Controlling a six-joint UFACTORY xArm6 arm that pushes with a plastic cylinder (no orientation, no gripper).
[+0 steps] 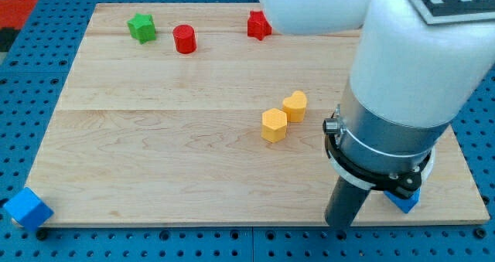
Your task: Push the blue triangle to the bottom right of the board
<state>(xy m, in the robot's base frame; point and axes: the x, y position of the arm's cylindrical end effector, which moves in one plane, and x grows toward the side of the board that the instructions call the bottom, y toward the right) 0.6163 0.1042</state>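
1. My tip [338, 225] meets the wooden board [155, 169] near its bottom edge, at about five o'clock from the board's centre. The rod carries no jaws, so there is nothing to open, close or grip.
2. The blue triangle [405, 201], partly hidden under the arm, lies just at the tip's three o'clock, in the bottom right corner.
3. A blue cube [28, 209] sits off the board's bottom left corner, at eight o'clock.
4. A yellow hexagon [274, 125] touches a yellow heart [295, 106] at its one o'clock, right of centre.
5. Along the top, from ten to twelve o'clock: green star [142, 27], red cylinder [184, 39], and a red block [258, 25] partly hidden by the arm.
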